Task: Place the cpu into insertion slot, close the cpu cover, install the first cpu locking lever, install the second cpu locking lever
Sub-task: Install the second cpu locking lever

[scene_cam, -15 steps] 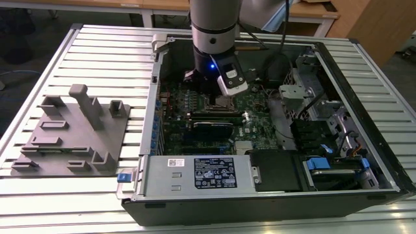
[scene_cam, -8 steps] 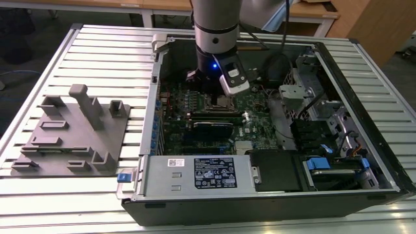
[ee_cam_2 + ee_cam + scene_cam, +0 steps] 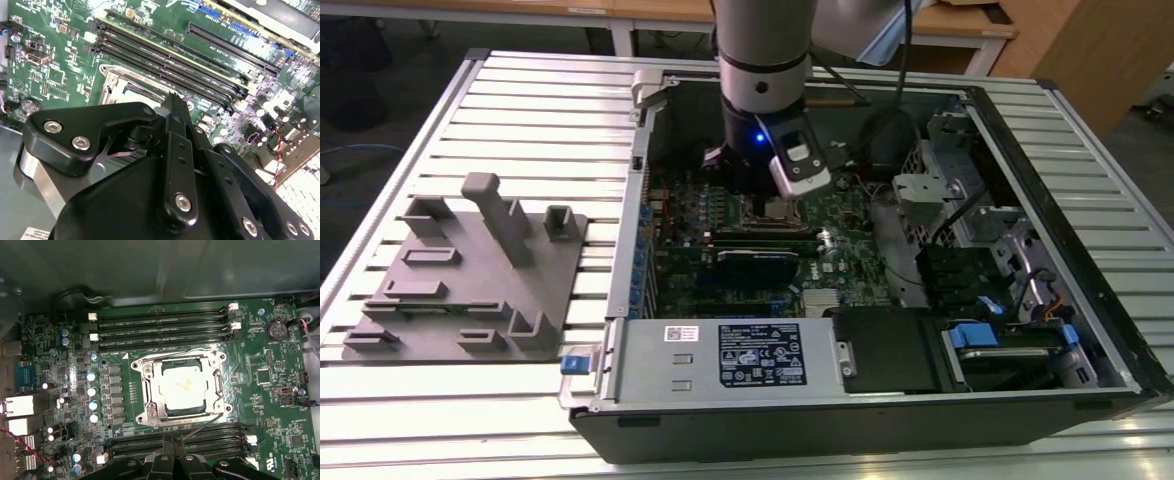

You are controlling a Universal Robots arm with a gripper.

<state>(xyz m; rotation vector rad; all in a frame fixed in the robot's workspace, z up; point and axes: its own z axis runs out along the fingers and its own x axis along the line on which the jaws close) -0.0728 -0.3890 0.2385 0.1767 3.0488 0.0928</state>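
CPU (image 3: 184, 386) sits in insertion slot (image 3: 141, 416), cpu cover (image 3: 218, 390) down over it. Gripper (image 3: 174, 450) at socket's 6 o'clock; fingers closed, empty.

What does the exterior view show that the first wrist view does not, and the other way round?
Exterior view: the grey fixture tray beside the computer case, the power-supply box and the arm reaching down into the case. First wrist view: the cpu lying flat inside the silver frame of the cpu cover. Both: the green motherboard and its black memory slots.
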